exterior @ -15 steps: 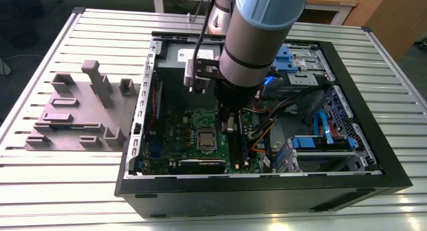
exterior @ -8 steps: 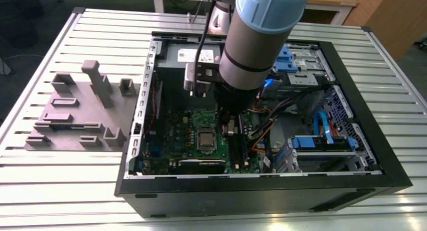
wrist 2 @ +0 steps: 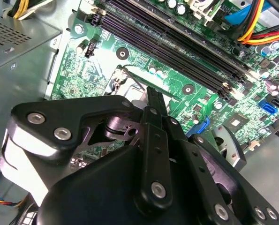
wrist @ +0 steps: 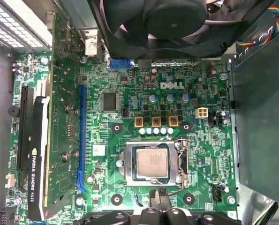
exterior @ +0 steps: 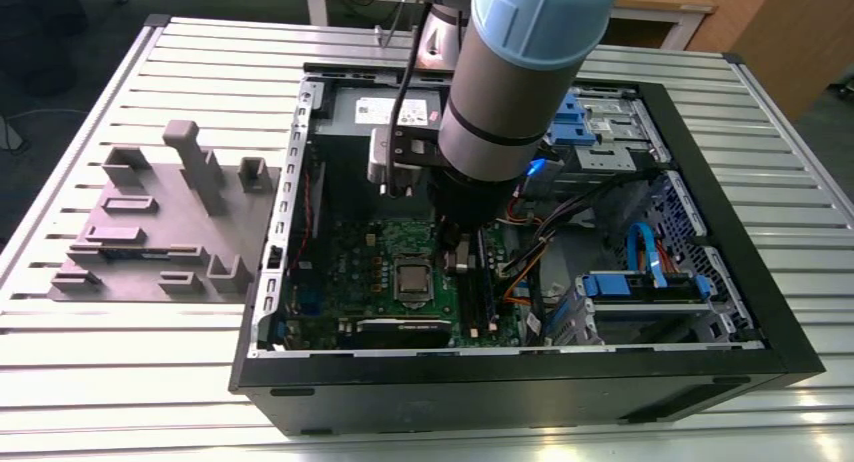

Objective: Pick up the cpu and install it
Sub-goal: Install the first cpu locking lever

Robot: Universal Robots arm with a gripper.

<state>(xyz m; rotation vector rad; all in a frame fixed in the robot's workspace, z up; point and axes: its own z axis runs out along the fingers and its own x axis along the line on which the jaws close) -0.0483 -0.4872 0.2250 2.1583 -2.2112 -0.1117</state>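
The cpu is a small silver-grey square lying flat inside the metal socket frame on the green motherboard. The exterior view shows the cpu in the middle of the board inside the open computer case. My gripper hangs just above the board beside one edge of the socket. Its two black fingers are pressed together with nothing between them. In the second wrist view, the fingertips point down at the board beside the socket's corner.
A large black fan hangs over one end of the board. A graphics card stands along one side, and black memory slots run along the other. Blue drive bays and cables fill the case's side on the exterior view's right. A grey fixture block lies outside.
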